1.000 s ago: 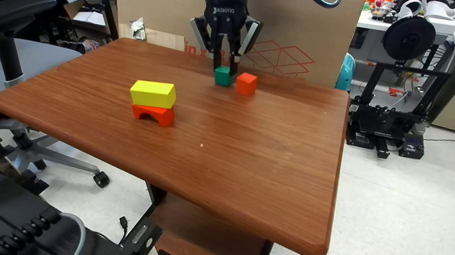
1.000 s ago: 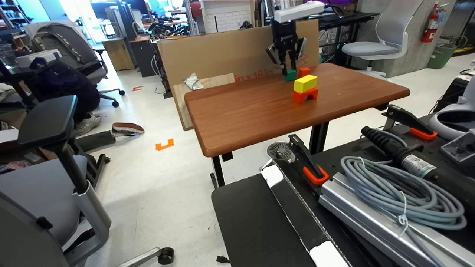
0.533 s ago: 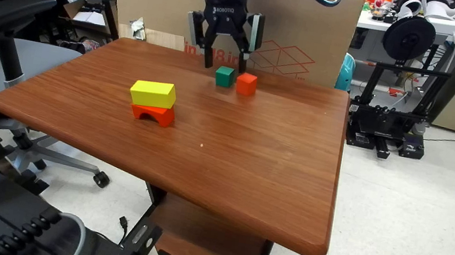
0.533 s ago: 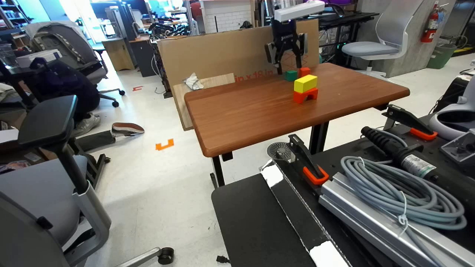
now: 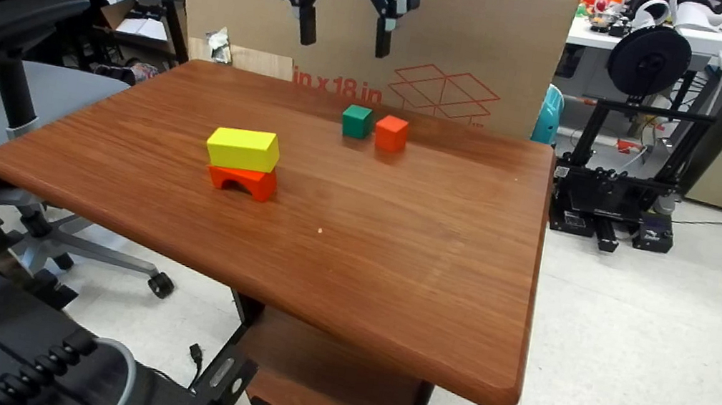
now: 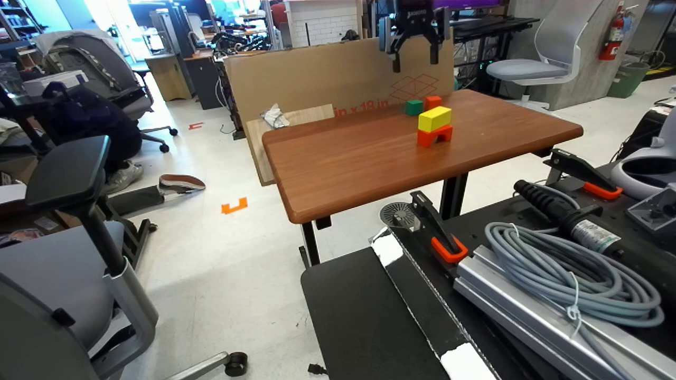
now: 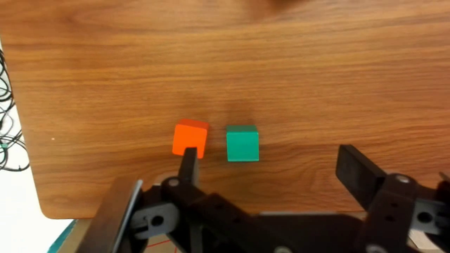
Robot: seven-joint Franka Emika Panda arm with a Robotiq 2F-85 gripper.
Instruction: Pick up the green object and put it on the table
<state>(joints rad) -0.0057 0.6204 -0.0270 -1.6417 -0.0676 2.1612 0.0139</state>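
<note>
In an exterior view, see the gripper (image 5: 345, 44) hanging high above the far part of the table (image 5: 395, 259), cut off at the top. Has the jaws spread wide, tips well apart, with cardboard (image 5: 487, 48) behind — holds nothing, touches nothing. Below the tips and well apart from them, find the green block (image 5: 357, 122) resting flat on the table near the far edge, with one orange cube (image 5: 391, 133) just beside. Count one green block, one orange cube, one yellow block (image 5: 242, 149) and, directly under the yellow, one red-orange arch (image 5: 255, 183).

In an exterior view, find the same wide spread: both fingers (image 6: 396, 63) apart in front of the cardboard, well above every block. Place the green block lower down, roughly between the fingers across the view, next to the orange cube, which is partly hidden by the yellow block. Count here too one of each, plus two black-and-orange clamps (image 6: 437, 224) nearer the camera.

In the wrist view, see two fingers along the bottom, far apart. Find the green block between them across the view, ahead of the tips and closer to the finger at left. Note the tip at left overlapping the orange cube — only along the line of sight, given the height in both exterior views.
</note>
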